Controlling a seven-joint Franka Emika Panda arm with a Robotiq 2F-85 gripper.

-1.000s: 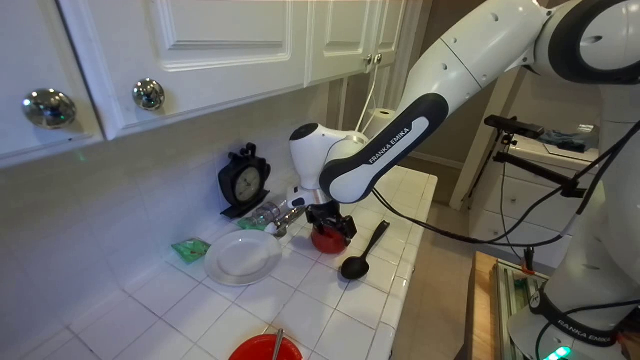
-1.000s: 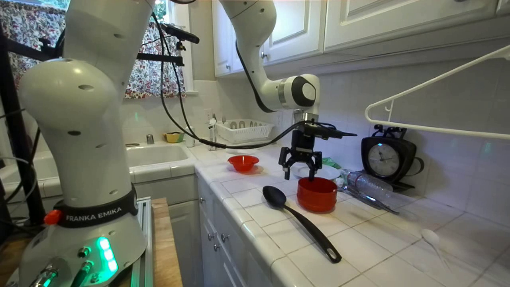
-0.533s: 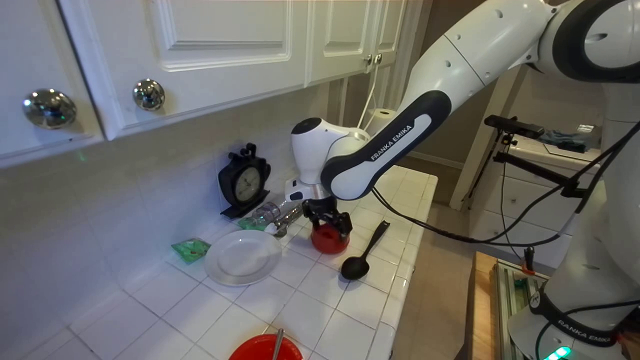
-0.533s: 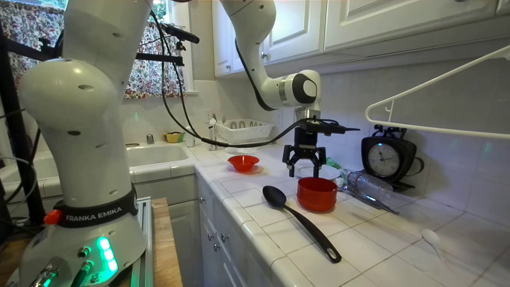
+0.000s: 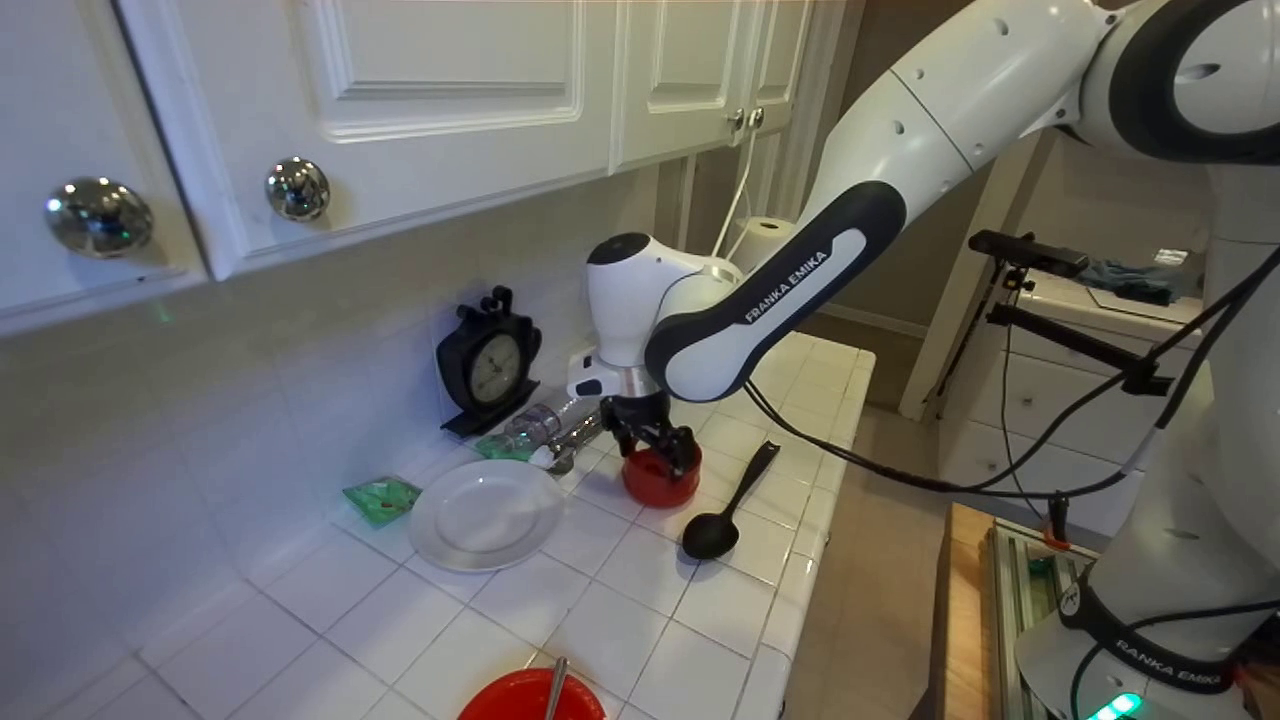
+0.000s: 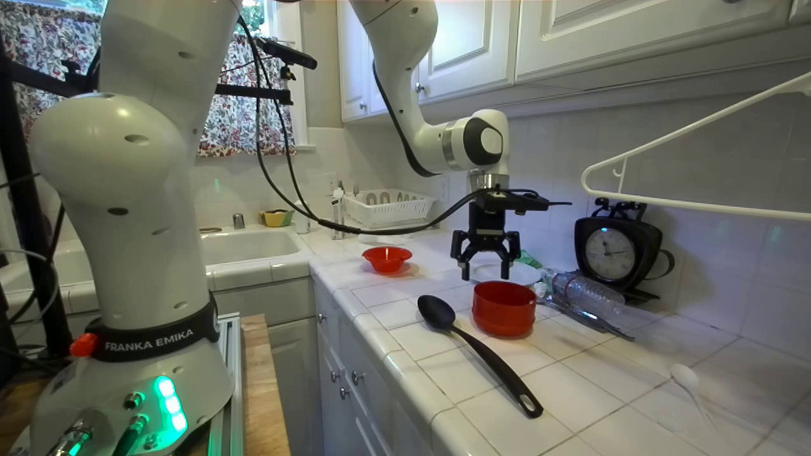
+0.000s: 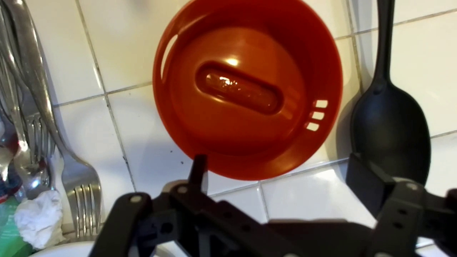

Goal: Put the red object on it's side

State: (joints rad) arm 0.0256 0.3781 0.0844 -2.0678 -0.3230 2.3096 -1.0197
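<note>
The red object (image 6: 504,315), a short round cup, stands upright on the tiled counter with its opening facing up. Seen from above in the wrist view, the red object (image 7: 246,46) shows an oblong recess in its floor and small slots in its wall. My gripper (image 6: 485,277) points down just above and behind the cup's rim in that exterior view. In the wrist view the gripper (image 7: 278,166) has its fingers spread wide, with only counter tiles and the cup's near rim showing between them. Nothing is held. In an exterior view the red object (image 5: 660,488) is partly covered by the fingers.
A black spoon (image 6: 488,361) lies close beside the cup. A white plate (image 5: 487,515), metal cutlery (image 7: 82,175) and a clear bottle (image 6: 586,294) lie on the wall side. A wider red dish (image 6: 387,258) stands farther along; a black clock (image 6: 611,253) is against the wall.
My gripper has risen a little and shifted slightly sideways; the fingertip that overlapped the cup's rim in an exterior view now stands above it. The cup has not moved, and the jaws stayed open.
</note>
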